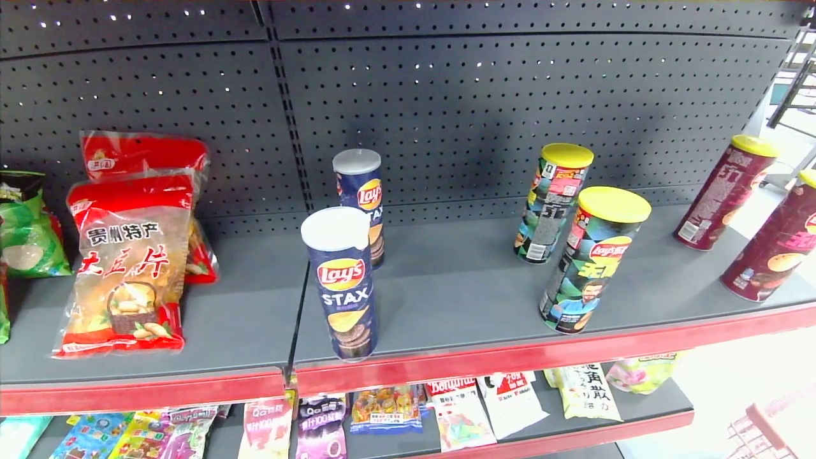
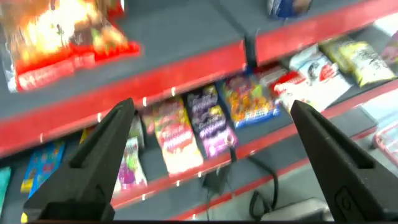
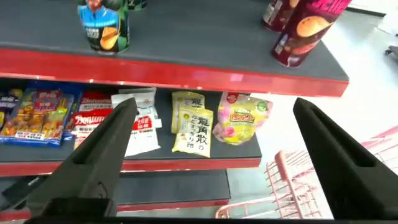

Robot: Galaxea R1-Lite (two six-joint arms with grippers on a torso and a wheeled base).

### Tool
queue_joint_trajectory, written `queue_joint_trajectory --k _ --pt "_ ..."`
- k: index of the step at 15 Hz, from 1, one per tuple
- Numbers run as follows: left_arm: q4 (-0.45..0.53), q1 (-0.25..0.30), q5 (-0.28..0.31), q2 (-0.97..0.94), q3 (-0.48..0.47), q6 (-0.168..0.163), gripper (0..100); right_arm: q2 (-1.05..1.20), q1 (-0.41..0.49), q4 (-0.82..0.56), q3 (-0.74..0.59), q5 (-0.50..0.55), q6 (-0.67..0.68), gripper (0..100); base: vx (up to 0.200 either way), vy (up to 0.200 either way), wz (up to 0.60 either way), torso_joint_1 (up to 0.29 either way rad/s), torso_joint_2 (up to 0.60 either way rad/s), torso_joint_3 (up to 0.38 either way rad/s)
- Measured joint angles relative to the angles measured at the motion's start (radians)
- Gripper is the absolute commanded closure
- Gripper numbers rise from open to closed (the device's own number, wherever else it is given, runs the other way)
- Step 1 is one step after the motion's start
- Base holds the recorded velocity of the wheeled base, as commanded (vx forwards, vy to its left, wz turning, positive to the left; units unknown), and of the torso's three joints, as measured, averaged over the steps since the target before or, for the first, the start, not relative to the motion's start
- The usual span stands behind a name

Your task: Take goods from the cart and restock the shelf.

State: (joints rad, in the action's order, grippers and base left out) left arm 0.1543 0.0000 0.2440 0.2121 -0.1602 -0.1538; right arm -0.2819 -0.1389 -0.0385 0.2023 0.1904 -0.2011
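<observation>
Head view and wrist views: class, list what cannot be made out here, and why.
cart: head view, cut off at the corner; contents unseen.
lower-shelf packets: left wrist view, blurred.
green bag: head view, cut by the edge.
rear red bag: head view, half hidden behind the front red bag.

Dark pegboard back panel (image 1: 510, 95); pale bright floor (image 1: 733, 395) at right.
</observation>
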Motion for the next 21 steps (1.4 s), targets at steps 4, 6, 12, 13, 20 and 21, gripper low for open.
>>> queue_joint_trajectory --k 4,6,12,13,20,21 --pt "-0.339 0.000 -0.001 0.299 -0.033 0.023 0 0.137 -0.016 0.101 -0.128 -0.100 0.009 0 0.000 0.000 0.00 0.000 0.00 0.000" --pt "-0.560 -0.023 -0.055 0.543 -0.044 0.045 0 0.165 -0.019 0.120 -0.184 -0.130 -0.001 0 0.000 0.000 0.00 0.000 0.00 0.000" --pt "-0.848 -0.322 -0.394 1.078 -0.087 0.233 0 0.186 -0.020 0.112 -0.200 -0.161 0.008 0 0.000 0.000 0.00 0.000 0.00 0.000" --pt "-0.848 -0.346 -0.403 1.124 -0.095 0.234 0 0.186 -0.020 0.112 -0.200 -0.161 0.010 0 0.000 0.000 0.00 0.000 0.00 0.000" --pt "-0.859 -0.444 -0.462 1.361 -0.217 0.236 0 0.188 -0.020 0.112 -0.201 -0.160 0.019 0 0.000 0.000 0.00 0.000 0.00 0.000" --pt "-0.860 -0.451 -0.466 1.384 -0.233 0.236 0 0.188 -0.020 0.112 -0.201 -0.160 0.019 0 0.000 0.000 0.00 0.000 0.00 0.000"
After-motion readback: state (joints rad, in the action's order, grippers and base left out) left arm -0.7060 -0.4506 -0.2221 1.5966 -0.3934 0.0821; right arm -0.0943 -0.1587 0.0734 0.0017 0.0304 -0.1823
